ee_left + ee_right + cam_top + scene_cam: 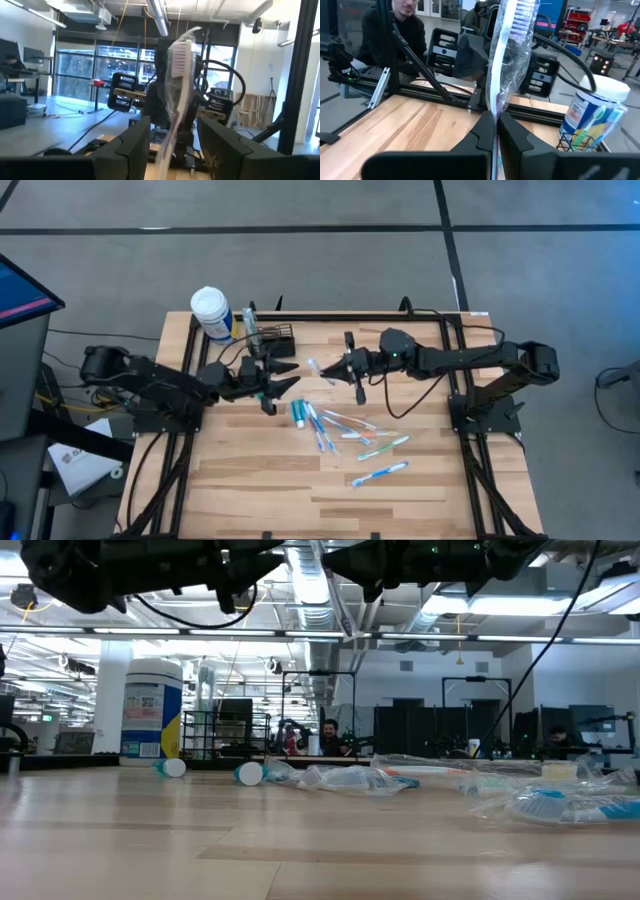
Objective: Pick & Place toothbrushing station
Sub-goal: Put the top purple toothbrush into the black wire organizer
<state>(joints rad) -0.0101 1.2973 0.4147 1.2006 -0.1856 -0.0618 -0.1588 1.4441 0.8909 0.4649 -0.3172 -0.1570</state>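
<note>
Wooden tabletop (pixel 250 480) in an open workshop, both arms meeting near the middle.

I am seeing the right gripper (pixel 329 370) pinching a wrapped toothbrush (pixel 507 55) tight between its fingers, while the left gripper (pixel 287 375) is standing spread apart, the toothbrush just ahead of its fingertips, not yet between them. The black mesh caddy (pixel 272 340) is sitting near the far edge, beside the white-capped bottle (pixel 212 313).
</note>
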